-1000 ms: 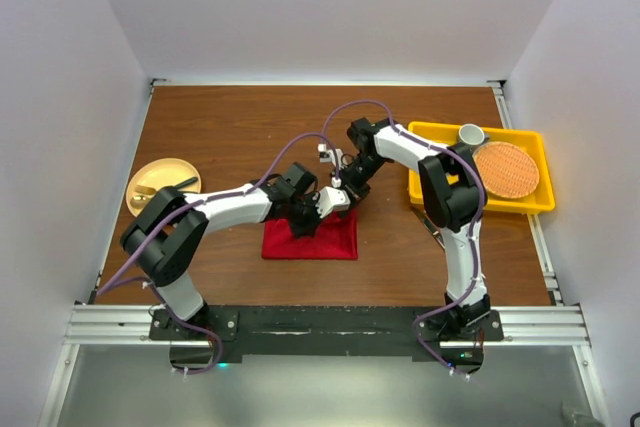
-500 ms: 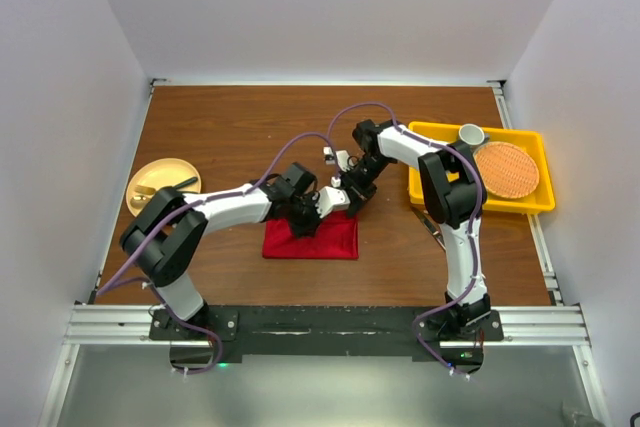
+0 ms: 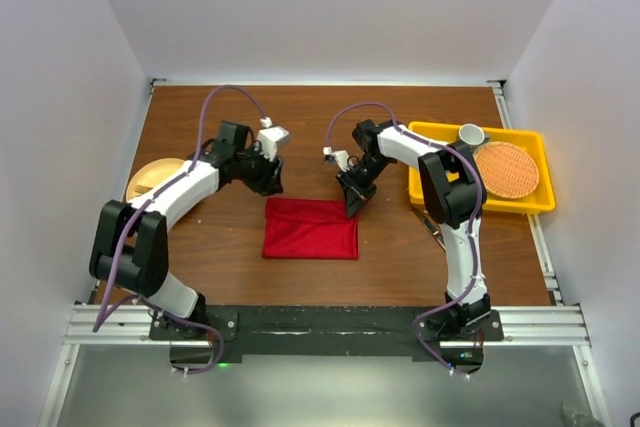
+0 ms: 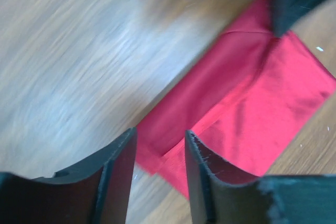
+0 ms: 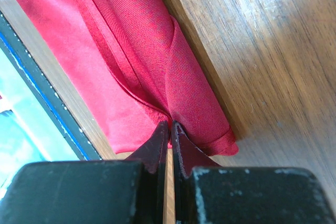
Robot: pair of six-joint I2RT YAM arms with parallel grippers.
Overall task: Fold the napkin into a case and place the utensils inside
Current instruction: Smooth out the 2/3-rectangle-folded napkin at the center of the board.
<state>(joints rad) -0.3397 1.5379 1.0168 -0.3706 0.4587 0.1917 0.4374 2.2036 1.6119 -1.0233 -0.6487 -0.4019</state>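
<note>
The napkin (image 3: 310,230) is lying folded into a flat red rectangle on the table (image 3: 200,117), just left of the yellow tray (image 3: 437,128). The right gripper (image 5: 169,125) is pinching the napkin's corner nearest the tray, probably to keep the layers from springing apart. The left gripper (image 4: 160,134) is hovering farther left of the tray, jaws parted and empty, seemingly leaving room for the next fold.

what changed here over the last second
The left pincer opened, let go of the napkin and swung up and back, a little to the left, clear of the cloth. The right pincer shifted slightly but stays shut on the napkin's far right corner. The napkin lies folded in the same spot; the yellow tray is unchanged.
</note>
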